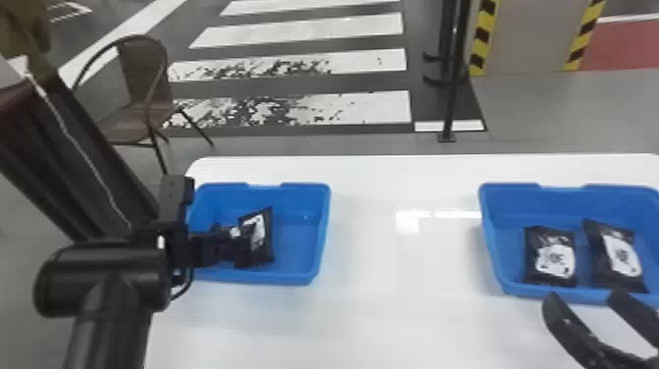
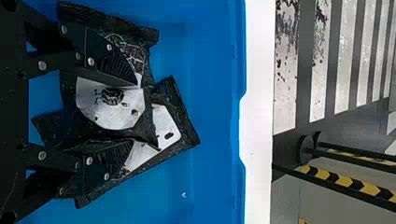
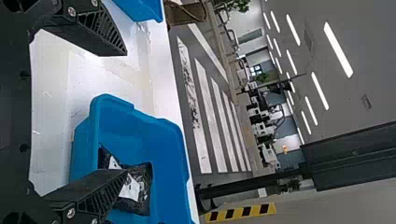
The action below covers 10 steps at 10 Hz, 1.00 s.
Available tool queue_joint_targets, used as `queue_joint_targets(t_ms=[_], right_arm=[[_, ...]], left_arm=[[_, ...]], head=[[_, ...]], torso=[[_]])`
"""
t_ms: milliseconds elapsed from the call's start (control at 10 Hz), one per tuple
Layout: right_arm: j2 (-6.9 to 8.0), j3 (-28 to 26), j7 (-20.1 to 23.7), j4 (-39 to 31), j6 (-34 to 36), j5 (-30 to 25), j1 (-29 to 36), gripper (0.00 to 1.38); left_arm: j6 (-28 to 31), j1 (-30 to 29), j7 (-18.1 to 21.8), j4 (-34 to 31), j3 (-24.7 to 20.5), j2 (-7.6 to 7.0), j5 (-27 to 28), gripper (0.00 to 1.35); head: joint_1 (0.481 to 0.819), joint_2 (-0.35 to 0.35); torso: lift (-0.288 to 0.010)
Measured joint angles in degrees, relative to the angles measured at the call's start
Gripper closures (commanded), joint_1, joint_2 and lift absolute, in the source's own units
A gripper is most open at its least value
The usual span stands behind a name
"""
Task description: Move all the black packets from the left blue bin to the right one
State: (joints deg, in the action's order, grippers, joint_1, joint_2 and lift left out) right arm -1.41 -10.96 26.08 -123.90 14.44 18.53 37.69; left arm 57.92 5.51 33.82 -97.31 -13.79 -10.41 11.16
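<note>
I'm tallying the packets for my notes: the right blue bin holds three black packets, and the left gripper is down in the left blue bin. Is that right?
Not quite, the count is wrong: the head view shows two black packets in the right blue bin, not three. The left gripper is down in the left blue bin, as you say.

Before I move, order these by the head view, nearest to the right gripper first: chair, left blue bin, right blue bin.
1. Right blue bin, just beyond the right gripper.
2. Left blue bin, across the table to the left.
3. Chair, beyond the table's far left corner.
</note>
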Motion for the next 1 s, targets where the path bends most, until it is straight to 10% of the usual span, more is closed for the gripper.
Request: queue_joint_targets(t_ms=[700, 1000], right_arm=[[0.00, 0.0, 0.4, 0.1, 0.2, 1.1, 0.1, 0.13], [-0.24, 0.3, 2.6, 1.1, 0.3, -0.3, -1.8, 0.13]], left_arm=[[7.2, -13.1, 0.7, -26.7, -1.6, 0.73, -5.5, 1.17], [-1.6, -15.9, 1.3, -30.3, -1.0, 0.70, -21.5, 1.17]], head=[[0.695, 0.152], [0.695, 0.051]], torso=[[-0.140], [-0.140]])
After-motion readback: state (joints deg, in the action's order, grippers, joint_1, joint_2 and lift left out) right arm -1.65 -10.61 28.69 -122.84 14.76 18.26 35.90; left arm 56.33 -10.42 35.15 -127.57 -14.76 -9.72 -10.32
